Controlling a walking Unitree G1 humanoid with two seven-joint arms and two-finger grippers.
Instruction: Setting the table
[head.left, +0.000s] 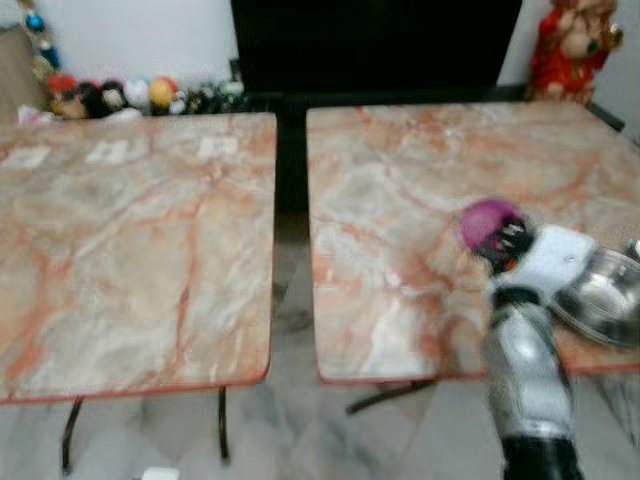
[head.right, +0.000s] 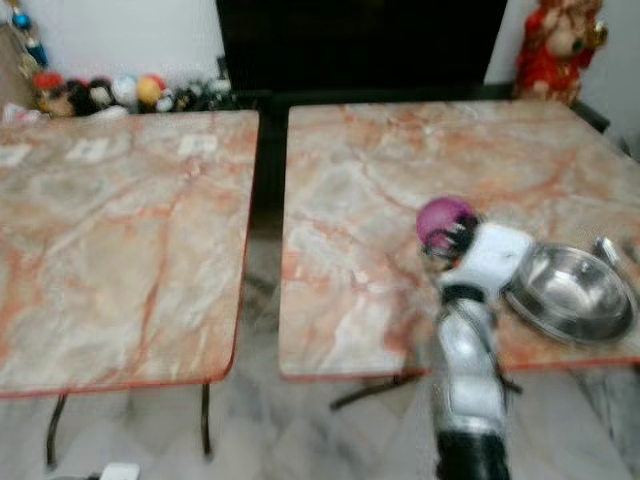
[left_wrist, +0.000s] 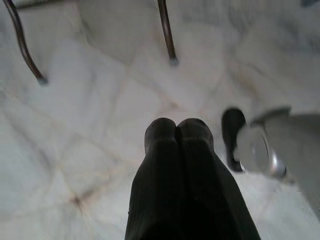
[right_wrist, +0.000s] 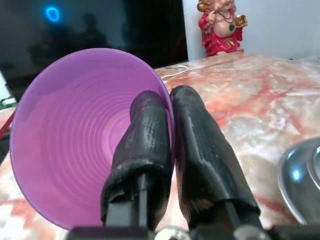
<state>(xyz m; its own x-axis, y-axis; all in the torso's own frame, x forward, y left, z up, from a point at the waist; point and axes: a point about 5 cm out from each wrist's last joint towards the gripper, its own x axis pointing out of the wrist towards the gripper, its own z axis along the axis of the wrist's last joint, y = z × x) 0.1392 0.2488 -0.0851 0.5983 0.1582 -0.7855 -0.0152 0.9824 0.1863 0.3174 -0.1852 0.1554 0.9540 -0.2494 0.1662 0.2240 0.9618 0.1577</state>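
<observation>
Purple cup (right_wrist: 75, 135) pinched by right gripper (right_wrist: 172, 125) over marble table (head.left: 400, 200).

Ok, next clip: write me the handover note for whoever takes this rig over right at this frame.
Right pincer: shut on the rim of the purple cup, one finger inside, one outside, held over the right marble table.
Left pincer: shut, holding nothing, hanging idle over the floor.
Steel bowl: already on the right table near its front edge, beside the right arm. Something metallic lies just past it, too blurred to name.
Left marble table: no tableware on it.
Done: bowl placed.
Left: set the cup down, probably near the bowl, then release.
</observation>
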